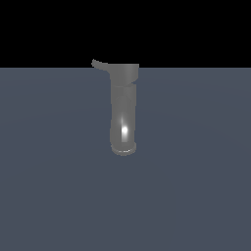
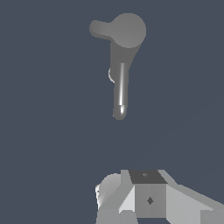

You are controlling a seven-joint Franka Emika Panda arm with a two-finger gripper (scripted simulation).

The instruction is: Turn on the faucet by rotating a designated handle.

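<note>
Gripper (image 2: pixel 131 205) barely peeks in, open or closed I cannot tell, well short of the faucet (image 2: pixel 122 65); handle (image 2: pixel 99 29) juts sideways off the cap.

— What do I log for position?
— I record the faucet (image 1: pixel 123 110) standing upright on the floor (image 1: pixel 196 196), mid-scene; the handle (image 1: pixel 99 64) juts from its cap toward the exterior view's left.
— And the gripper (image 2: pixel 144 197)?
— Well apart from the faucet.

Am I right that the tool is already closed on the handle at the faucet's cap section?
Not quite: the tool is well clear of the handle, as the wrist view shows. The handle does jut from the faucet's cap section.
</note>
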